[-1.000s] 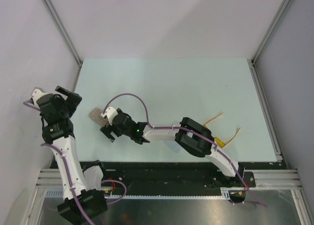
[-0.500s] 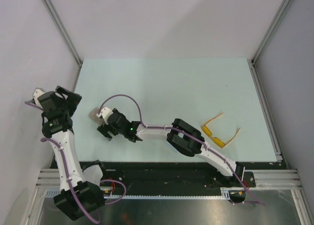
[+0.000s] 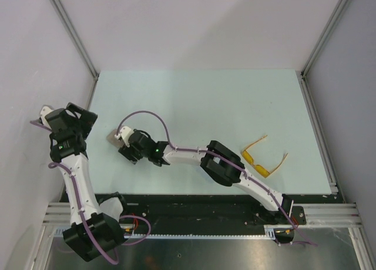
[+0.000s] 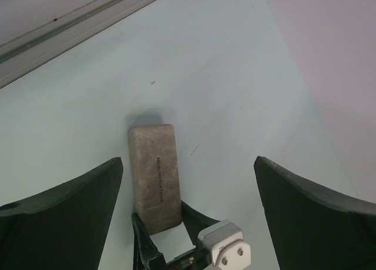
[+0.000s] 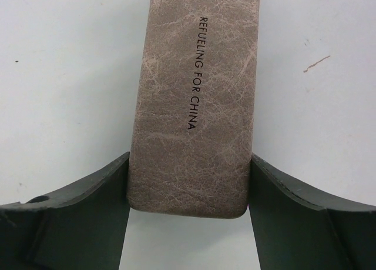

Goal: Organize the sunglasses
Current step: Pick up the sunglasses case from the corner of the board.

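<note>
Yellow-orange sunglasses (image 3: pixel 264 160) at four o'clock on the pale green table (image 3: pixel 205 99), seen from above, temples unfolded, close beside the right arm. Right gripper (image 3: pixel 128 147) at nine o'clock over a grey-beige case (image 3: pixel 111 137); left gripper (image 3: pixel 75 114) just off that edge. Left wrist: jaws spread wide, holding nothing, case at six o'clock. Right wrist: fingers (image 5: pixel 88 211) touching both long sides of case, gripping it.
</note>
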You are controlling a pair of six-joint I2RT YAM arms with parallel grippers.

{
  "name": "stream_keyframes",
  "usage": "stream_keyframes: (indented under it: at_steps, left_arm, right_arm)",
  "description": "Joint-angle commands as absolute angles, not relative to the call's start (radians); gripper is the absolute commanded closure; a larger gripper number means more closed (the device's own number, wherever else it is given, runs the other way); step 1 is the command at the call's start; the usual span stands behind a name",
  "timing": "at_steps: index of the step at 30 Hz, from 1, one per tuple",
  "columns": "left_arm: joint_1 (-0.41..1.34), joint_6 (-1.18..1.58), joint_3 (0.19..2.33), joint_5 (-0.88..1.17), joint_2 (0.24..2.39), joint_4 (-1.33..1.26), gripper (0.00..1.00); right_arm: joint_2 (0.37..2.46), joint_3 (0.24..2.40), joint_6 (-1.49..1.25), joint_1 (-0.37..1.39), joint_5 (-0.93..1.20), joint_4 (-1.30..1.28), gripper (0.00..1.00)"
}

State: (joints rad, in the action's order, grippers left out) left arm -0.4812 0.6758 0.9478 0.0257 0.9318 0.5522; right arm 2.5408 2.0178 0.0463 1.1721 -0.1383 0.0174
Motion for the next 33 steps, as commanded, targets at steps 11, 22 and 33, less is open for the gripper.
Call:
stream_keyframes:
  at_steps: [11, 22, 33]
  left_arm:
    - [-0.492, 0.641, 0.959, 0.119, 0.942, 0.499, 0.00]
    - [-0.453, 0.661, 0.899, 0.524, 1.028, 0.404, 0.00]
    - [-0.048, 0.753, 0.799, 0.552, 1.054, 0.131, 0.00]
  right_arm:
    - [2.393, 1.944, 0.032, 1.083, -0.193, -0.057, 0.99]
    - [2.042, 1.585, -0.070, 0.887, -0.088, -0.051, 1.00]
    - [1.772, 1.433, -0.233, 0.804, -0.011, -0.172, 1.00]
